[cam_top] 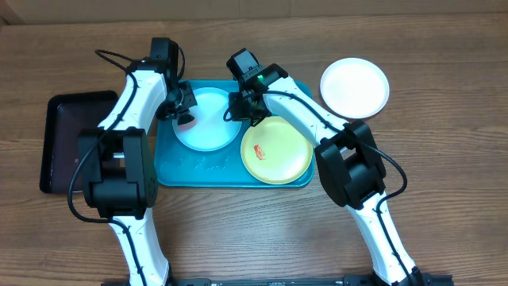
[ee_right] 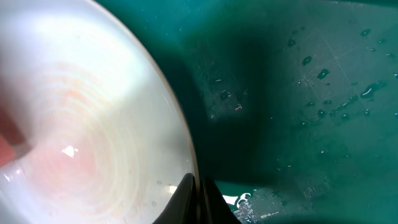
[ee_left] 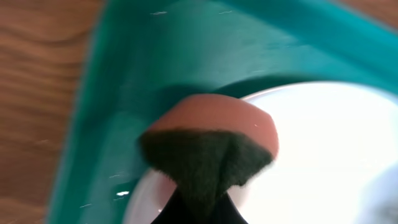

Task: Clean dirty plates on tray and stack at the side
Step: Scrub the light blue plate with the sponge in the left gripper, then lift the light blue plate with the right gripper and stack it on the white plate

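Note:
The light blue plate [cam_top: 208, 121] lies in the left half of the turquoise tray [cam_top: 202, 171]. My left gripper [cam_top: 184, 113] is shut on an orange sponge with a dark green pad [ee_left: 211, 146] and presses it on the plate's left rim [ee_left: 323, 143]. My right gripper [cam_top: 242, 107] is shut on the plate's right rim [ee_right: 81, 124], its jaws [ee_right: 198, 193] pinching the edge. The yellow-green plate [cam_top: 276, 151], with a red-orange smear, lies in the tray's right half. The white plate [cam_top: 355, 87] sits on the table, off the tray at the back right.
A smaller black tray [cam_top: 75, 139] lies to the left of the turquoise tray. Water drops wet the tray floor [ee_right: 323, 93]. Both arm bases stand at the table's front edge.

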